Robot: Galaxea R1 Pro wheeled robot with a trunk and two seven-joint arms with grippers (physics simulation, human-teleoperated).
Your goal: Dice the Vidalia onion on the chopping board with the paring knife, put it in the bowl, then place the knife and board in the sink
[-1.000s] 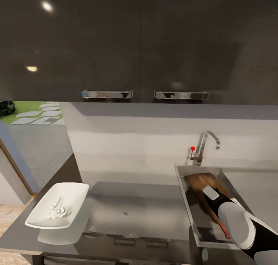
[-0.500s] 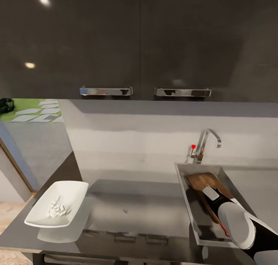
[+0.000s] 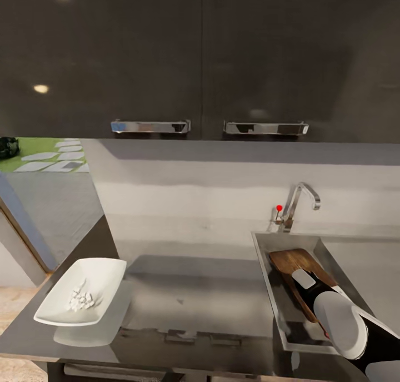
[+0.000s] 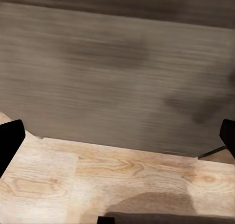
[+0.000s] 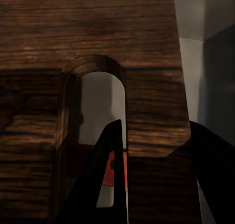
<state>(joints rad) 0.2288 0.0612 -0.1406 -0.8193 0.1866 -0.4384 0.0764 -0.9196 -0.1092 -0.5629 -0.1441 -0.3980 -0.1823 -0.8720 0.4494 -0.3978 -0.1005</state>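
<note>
The dark wooden chopping board (image 3: pixel 290 261) leans inside the steel sink (image 3: pixel 265 271) at the right. My right gripper (image 3: pixel 300 273) reaches down into the sink and holds the board's handle end. In the right wrist view one finger passes through the board's slot and the other sits outside its edge, so the right gripper (image 5: pixel 155 125) is shut on the chopping board (image 5: pixel 98 38). The paring knife's red handle (image 5: pixel 111 172) shows through the slot, under the board. Diced onion (image 3: pixel 82 301) lies in the white bowl (image 3: pixel 103 273) on the countertop (image 3: pixel 194 304). My left gripper (image 4: pixel 117 138) hangs open.
A chrome faucet (image 3: pixel 299 201) with a red knob stands behind the sink. Dark wall cabinets (image 3: pixel 200 65) with steel handles hang above. The left wrist view looks at a dark cabinet front (image 4: pixel 117 77) and a wooden floor (image 4: pixel 98 180).
The whole head view has shifted slightly, so the camera moved. The right arm and board keep their places relative to each other.
</note>
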